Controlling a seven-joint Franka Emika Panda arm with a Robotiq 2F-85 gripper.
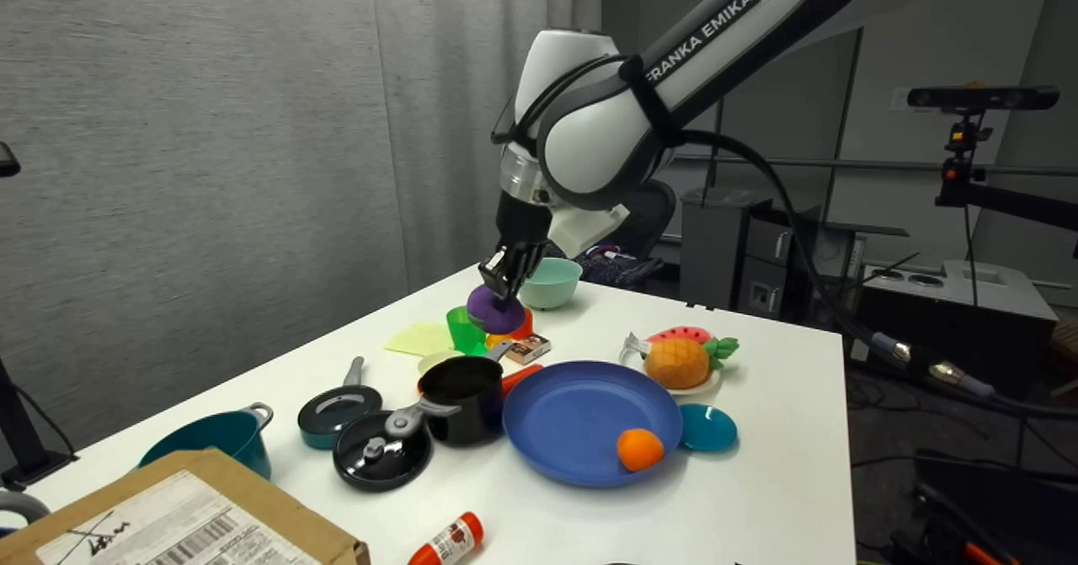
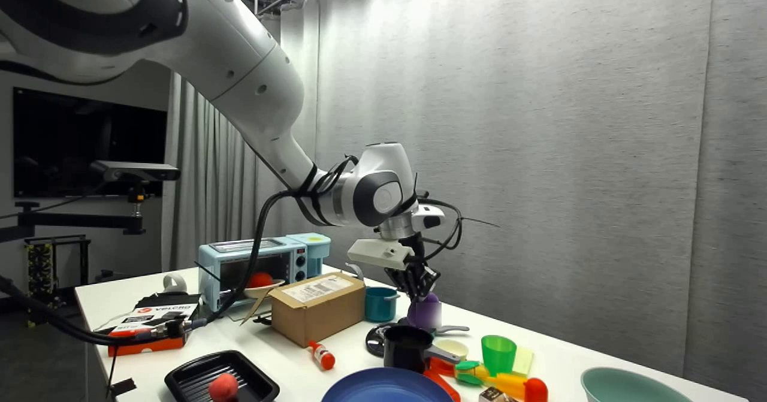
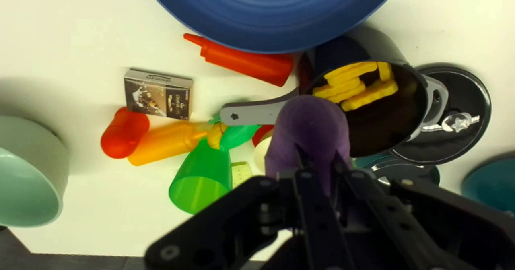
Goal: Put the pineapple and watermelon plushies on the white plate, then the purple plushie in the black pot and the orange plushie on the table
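Observation:
My gripper (image 3: 321, 156) is shut on the purple plushie (image 3: 314, 121), which hangs off the table (image 1: 783, 481) in both exterior views. From the wrist, the plushie covers part of the grey handle and near rim of the black pot (image 3: 388, 129); several yellow pieces lie inside that pot. In an exterior view, the pineapple plushie (image 1: 676, 363) and the watermelon plushie (image 1: 679, 334) rest together on the white plate (image 1: 703, 386). The orange plushie (image 1: 639, 449) sits on the large blue plate's near right side.
Beside the pot are the blue plate (image 1: 581, 405), a black lid (image 1: 383, 455) and a small pan (image 1: 341, 409). A green cup (image 3: 201, 177), squeeze bottles and a small box (image 3: 159, 95) crowd the handle side. A mint bowl (image 1: 552, 285) and cardboard box (image 2: 317, 309) stand farther off.

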